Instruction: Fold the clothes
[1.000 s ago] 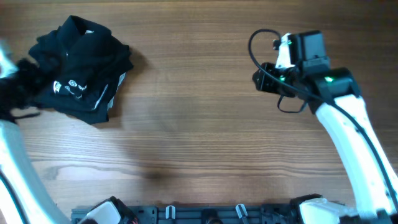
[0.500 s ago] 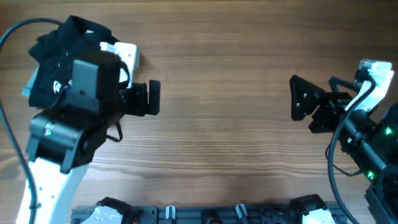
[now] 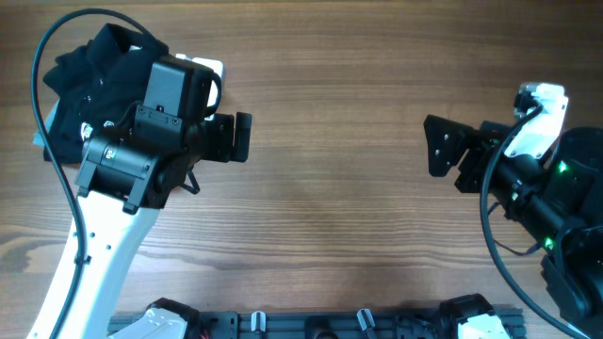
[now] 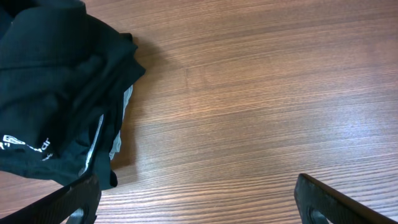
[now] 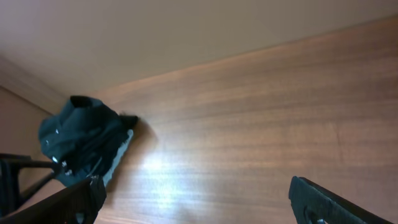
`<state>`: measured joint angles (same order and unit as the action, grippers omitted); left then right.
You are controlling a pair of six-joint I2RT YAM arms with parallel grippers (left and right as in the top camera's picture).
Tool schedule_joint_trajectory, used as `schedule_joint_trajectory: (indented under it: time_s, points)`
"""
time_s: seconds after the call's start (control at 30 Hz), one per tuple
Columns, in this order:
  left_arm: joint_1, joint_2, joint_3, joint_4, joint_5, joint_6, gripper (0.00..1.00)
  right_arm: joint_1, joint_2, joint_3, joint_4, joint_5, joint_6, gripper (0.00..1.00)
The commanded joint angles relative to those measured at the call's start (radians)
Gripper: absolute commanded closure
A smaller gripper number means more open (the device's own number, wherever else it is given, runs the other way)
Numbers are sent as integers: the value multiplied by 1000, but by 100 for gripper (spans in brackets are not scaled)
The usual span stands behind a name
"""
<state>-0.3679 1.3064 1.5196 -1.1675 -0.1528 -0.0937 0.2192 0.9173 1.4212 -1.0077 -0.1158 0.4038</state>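
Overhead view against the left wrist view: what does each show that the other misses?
Only overhead: both arms, with the left gripper and right gripper open, empty and facing each other across the table. Only left wrist: the pale strip along the heap's edge, which the left arm covers from above. Both: the clothes, a black heap on the wood, held by neither gripper.

Bench: brown wood grain, smooth, low sheen, with a pale glare patch in the right wrist view. Clothes at 10 o'clock: soft matt black cloth, crumpled, with a flat white logo print and a light grey edge showing in the folds. Left hand and right hand: matt black, looks like hard plastic. Left arm link: smooth white shell, slightly glossy.
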Motion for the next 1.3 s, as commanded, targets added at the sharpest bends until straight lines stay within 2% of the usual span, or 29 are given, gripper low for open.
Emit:
schedule_joint_trajectory:
  time_s: [0.0,0.13,0.27,0.43,0.5,0.67,0.77,0.9,1.07,1.27]
  points:
    - [-6,5,4,-1,-13,11,0,2,3,5,-6,5,15,0]
    - [-6,5,4,-1,-13,11,0,2,13,5,-6,6,16,0]
    - [-6,5,4,-1,-13,11,0,2,17,-6,6,109,10,0]
    - [-6,5,4,-1,-13,11,0,2,-34,-79,145,82,-259,0]
    - [-6,5,4,0,-13,11,0,2,-125,-219,296,29,-402,0]
    - [-6,5,4,-1,-13,11,0,2,-330,-563,558,30,-405,0]
    - [-6,5,4,-1,-13,11,0,2,-492,-774,660,39,-404,0]
    - [-6,5,4,-1,-13,11,0,2,-694,-969,702,41,-404,0]
    - [-6,5,4,-1,-13,11,0,2,-890,-1120,706,41,-404,0]
    - [-6,5,4,-1,-13,11,0,-1,-914,-1258,840,27,-372,0]
